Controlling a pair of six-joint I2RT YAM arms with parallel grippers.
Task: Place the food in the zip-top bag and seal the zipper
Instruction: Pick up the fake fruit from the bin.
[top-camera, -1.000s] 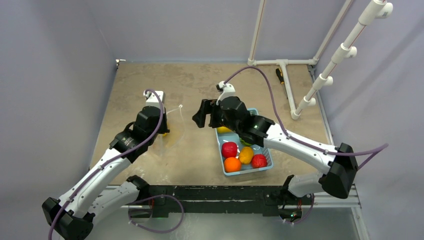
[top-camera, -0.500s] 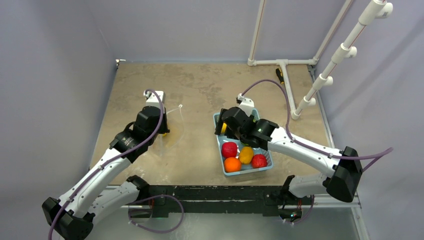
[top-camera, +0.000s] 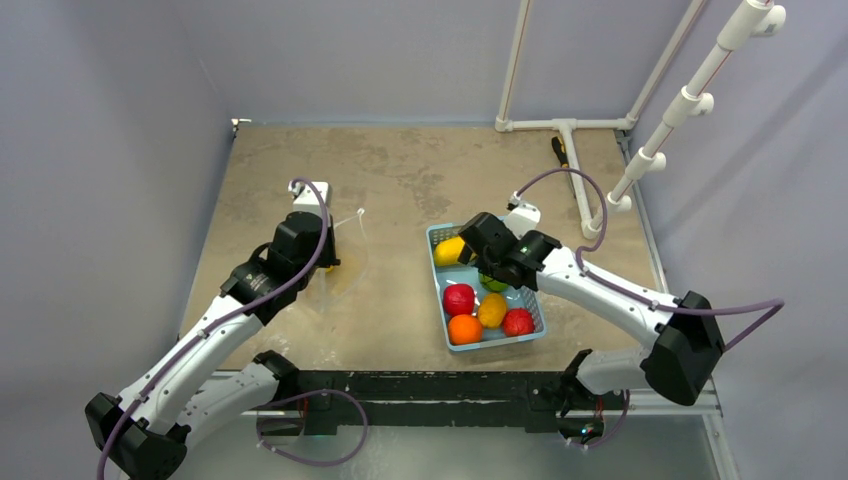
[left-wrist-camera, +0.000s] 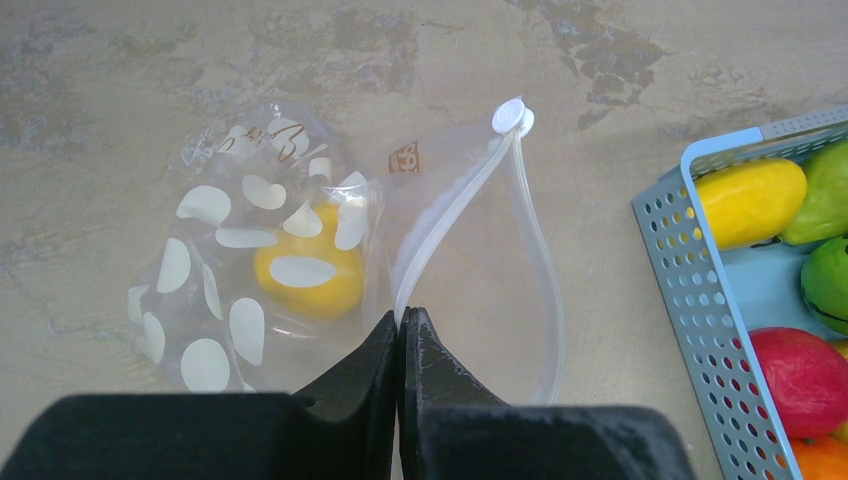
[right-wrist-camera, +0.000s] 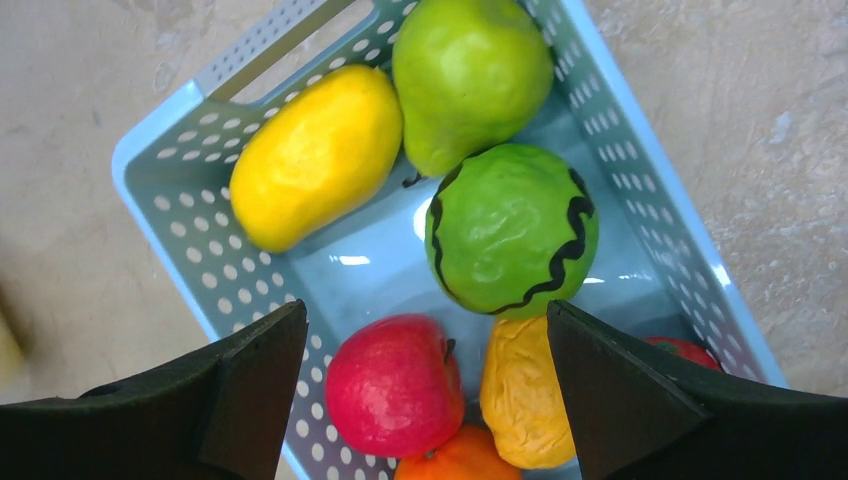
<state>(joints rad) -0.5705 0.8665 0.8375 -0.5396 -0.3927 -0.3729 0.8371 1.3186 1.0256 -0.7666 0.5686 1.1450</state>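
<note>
The zip-top bag, clear with white dots, lies on the table and holds one yellow fruit. Its zipper gapes open in a loop, with a white slider at the far end. My left gripper is shut on the zipper strip at the near end of the mouth. My right gripper is open and empty above the light-blue basket. Below it lie a yellow fruit, two green fruits, a red apple, a yellow-orange fruit and an orange.
The basket stands right of centre near the table's front edge. A white pipe frame lies at the back right, with a dark tool beside it. A white pipe post rises at the right edge.
My right arm has swung right, from near the bag's mouth to above the basket, its gripper open. The left arm and the bag have not moved.
</note>
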